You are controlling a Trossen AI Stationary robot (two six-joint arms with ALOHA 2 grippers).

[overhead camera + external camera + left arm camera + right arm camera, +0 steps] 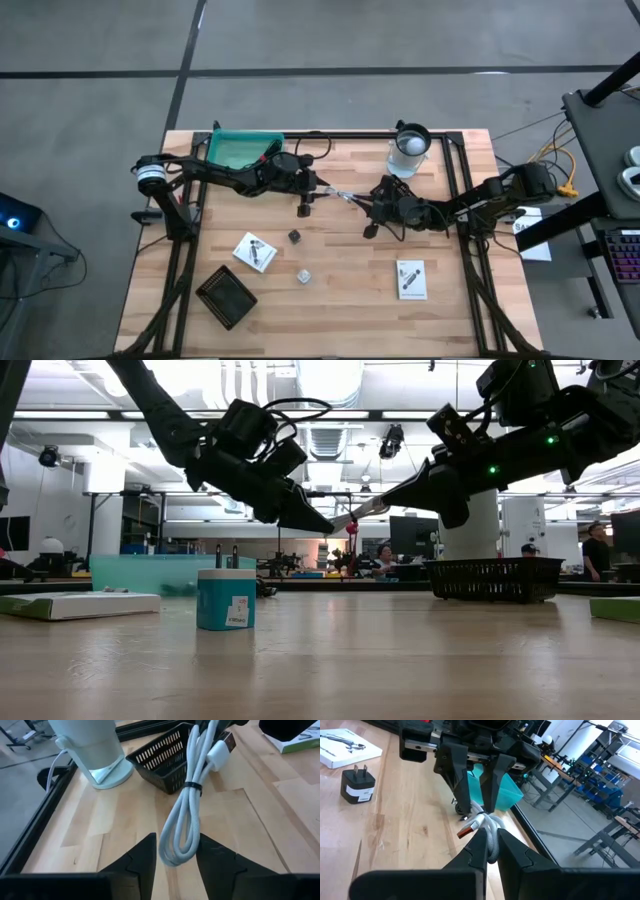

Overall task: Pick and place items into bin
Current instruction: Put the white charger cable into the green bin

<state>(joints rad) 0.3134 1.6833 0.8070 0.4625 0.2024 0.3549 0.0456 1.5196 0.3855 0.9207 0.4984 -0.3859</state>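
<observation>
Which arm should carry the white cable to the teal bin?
Left. The teal bin sits on the left arm's side of the table, far from the right arm. The left gripper is open around the white cable, which the right gripper holds shut.

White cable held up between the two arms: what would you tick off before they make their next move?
1. Right gripper jaws shut on the white cable: ok.
2. Left gripper jaws astride the cable's loop end: ok.
3. Left jaws closed on it: not ok, they are open.
4. Cable bundle tied at its middle: ok.
5. Cable lifted clear of the table: ok.
6. Teal bin has room: ok.
</observation>
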